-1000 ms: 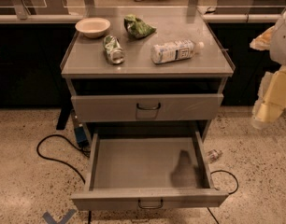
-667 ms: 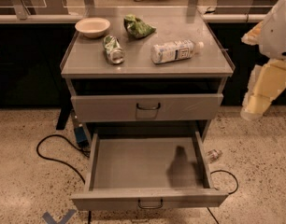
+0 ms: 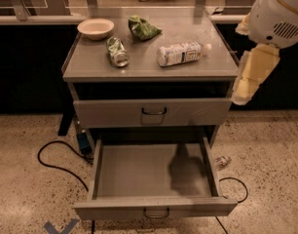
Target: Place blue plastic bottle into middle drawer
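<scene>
The blue plastic bottle (image 3: 180, 53) lies on its side on the grey surface (image 3: 212, 69) of the cabinet, right of centre, with its white cap pointing right. Nothing is touching it. Just to its left lies a green-and-silver can (image 3: 118, 51), also tipped over, with a gap between the two. Behind them sit a pale shallow bowl (image 3: 95, 28) at the back left and a crumpled green snack bag (image 3: 143, 28) beside it.

The robot's hand (image 3: 240, 95) hangs off the right edge of the cabinet, above the level of the surface and apart from the bottle. It is open.

Below, the middle drawer (image 3: 188, 207) is pulled out. Its grey floor holds only a dark shadow on the right side. The drawer above it (image 3: 197, 112) is pushed in, with its loop handle at the centre.

On the speckled floor a black cable (image 3: 56, 160) loops at the left. Another cable (image 3: 236, 184) curls at the right, near a small clear object (image 3: 222, 161) I can't make out. A blue tape cross (image 3: 59, 226) marks the floor at the front left.
</scene>
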{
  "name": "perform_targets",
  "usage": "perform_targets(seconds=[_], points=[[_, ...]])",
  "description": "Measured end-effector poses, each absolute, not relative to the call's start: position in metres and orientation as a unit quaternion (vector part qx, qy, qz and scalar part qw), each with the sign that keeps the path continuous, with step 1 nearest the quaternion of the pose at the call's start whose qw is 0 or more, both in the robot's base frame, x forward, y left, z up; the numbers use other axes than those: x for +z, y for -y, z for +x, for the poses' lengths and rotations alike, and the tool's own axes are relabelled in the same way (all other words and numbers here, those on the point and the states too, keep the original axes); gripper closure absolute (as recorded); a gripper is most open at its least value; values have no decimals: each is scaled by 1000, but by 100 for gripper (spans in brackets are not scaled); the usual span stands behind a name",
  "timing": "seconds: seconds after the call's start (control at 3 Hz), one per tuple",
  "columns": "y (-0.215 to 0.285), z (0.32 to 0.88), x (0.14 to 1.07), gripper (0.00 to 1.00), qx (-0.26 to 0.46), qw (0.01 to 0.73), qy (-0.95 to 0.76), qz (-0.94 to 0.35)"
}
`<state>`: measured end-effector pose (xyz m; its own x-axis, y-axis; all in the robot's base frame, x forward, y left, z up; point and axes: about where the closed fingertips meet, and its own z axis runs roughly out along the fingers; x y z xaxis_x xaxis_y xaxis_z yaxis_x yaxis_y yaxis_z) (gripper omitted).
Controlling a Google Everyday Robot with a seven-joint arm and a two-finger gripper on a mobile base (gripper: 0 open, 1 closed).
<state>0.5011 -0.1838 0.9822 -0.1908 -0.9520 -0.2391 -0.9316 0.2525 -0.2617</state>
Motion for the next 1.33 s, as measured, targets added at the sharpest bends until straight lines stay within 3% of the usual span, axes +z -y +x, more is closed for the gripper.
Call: perform_targets(seconds=[0.67,1.33], points=[[193,548,972,0,-12,217,-756,-618],[195,688,928,0,53,284,-730,-619]])
